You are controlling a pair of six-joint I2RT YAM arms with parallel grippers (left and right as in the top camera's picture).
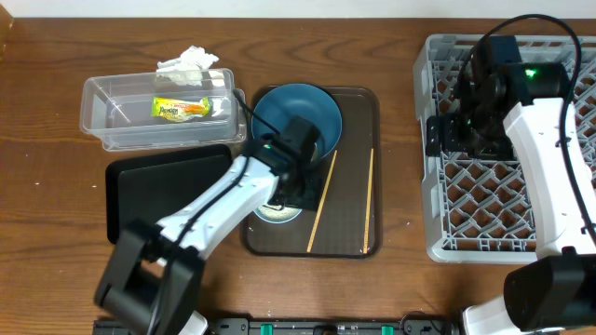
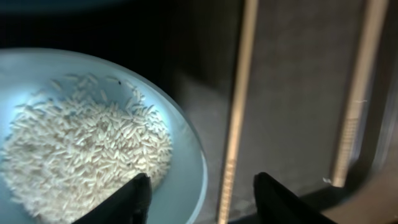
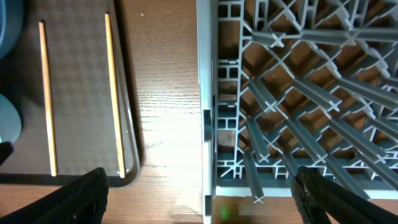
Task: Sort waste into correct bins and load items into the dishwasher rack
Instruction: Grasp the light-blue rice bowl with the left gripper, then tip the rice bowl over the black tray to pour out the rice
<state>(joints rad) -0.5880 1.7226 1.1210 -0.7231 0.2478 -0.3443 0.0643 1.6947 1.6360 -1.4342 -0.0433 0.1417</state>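
Left tool [image 2: 200,198]: fingers parted with a clear gap, gripping nothing; it hangs low over the brown serving tray [image 2: 298,93].
Bowl [image 2: 186,168]: pale blue, under the left tool and off to 1 side; 1 finger [image 2: 127,199] sits over its rim.
Rice [image 2: 81,155]: a heap of loose white grains inside the bowl, just ahead of that finger.
Chopsticks [image 2: 239,112]: 2, flat and apart on the serving tray; 1 runs ahead from between the left tool's fingers, the other lies beyond the opposite finger.
Plate [image 1: 293,107]: dark blue, on the serving tray just past the left tool's tip.
Black tray [image 1: 158,181]: on the counter [image 3: 168,112] beside the left arm, on the bowl side of the tool, just beside the serving tray.
Clear tub [image 1: 102,102]: further off on that same side, just beyond the black tray.
Wrapper [image 1: 182,109]: green, yellow and orange, lying inside the clear tub.
Tissue [image 1: 191,63]: crumpled and white, on the counter against the tub's far wall, farthest from the left tool.
Right tool [image 3: 208,199]: spread wide, holding nothing; it straddles the rack's side wall.
Right tool's fingers: 1 is out over the counter by the serving tray's corner, the other above the lattice floor.
Rack [image 3: 311,93]: grey crate, under the right tool and stretching away to 1 side of it.
Counter: brown wood; the strip between serving tray and rack lies right under the right tool.
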